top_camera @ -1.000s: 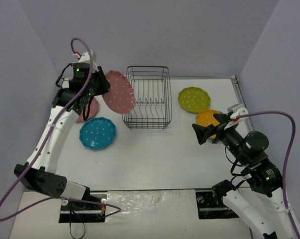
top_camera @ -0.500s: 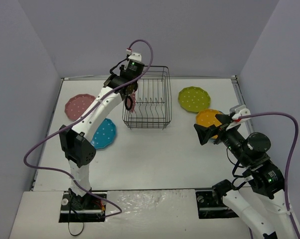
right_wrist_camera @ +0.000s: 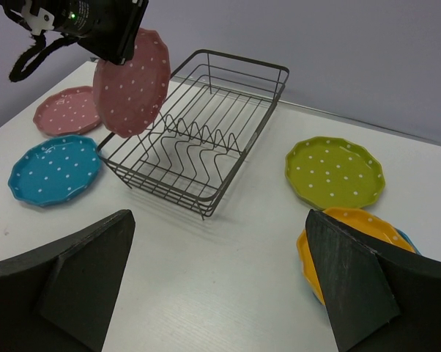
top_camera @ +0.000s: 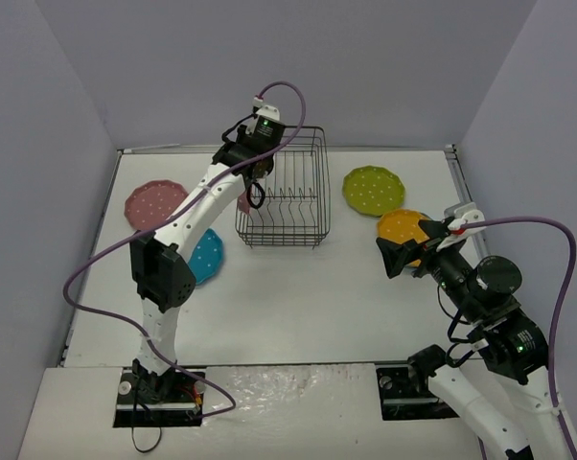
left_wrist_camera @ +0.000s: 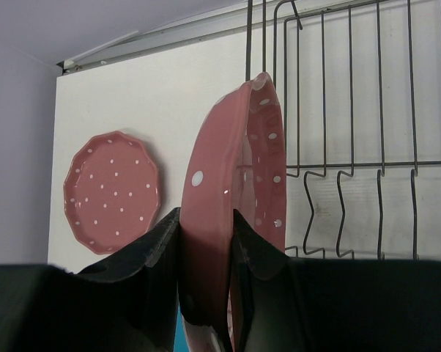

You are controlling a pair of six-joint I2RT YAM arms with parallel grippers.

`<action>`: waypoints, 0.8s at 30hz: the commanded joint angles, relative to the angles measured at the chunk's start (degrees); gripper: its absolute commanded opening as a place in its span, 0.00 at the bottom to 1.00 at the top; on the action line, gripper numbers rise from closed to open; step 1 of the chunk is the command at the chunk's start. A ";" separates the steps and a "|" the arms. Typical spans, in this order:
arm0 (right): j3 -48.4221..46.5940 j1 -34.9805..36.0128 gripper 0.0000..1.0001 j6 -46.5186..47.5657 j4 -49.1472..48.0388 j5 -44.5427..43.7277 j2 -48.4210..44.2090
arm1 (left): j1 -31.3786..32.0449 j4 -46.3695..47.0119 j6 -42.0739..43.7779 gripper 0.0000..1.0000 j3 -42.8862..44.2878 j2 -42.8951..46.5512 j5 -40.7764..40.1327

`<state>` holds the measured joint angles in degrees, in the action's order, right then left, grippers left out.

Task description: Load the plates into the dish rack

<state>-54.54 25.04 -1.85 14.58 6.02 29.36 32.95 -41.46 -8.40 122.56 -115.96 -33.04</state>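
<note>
Pink plate [left_wrist_camera: 235, 161] in left pincer [left_wrist_camera: 206, 229]

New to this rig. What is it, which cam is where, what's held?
A left arm and a right arm are bolted at the near edge of a table, each with a two-finger gripper. The overhead picture comes from a fixed camera above and behind them; the other two from wrist cameras. The left gripper is shut on a pink plate, held on edge at the left side of the rack. The right gripper is open. Flat on the table: a second pink plate, a blue plate, a green plate, an orange plate.
</note>
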 commanded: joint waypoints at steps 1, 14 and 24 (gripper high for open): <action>-1.35 -0.34 1.00 0.54 -3.19 -1.85 0.09 | 0.06 8.25 2.42 0.00 4.57 2.23 -2.36; -0.83 -0.34 1.00 0.88 -2.54 -3.46 -0.44 | -1.38 11.65 -0.71 0.00 -1.95 0.73 1.14; -0.12 -0.34 1.00 0.91 -2.29 -3.93 -1.28 | -3.15 18.98 -2.92 0.00 -12.41 2.73 5.85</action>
<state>-54.52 25.04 -1.41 15.67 3.16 28.23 30.79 -29.31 -11.52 109.98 -118.00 -26.57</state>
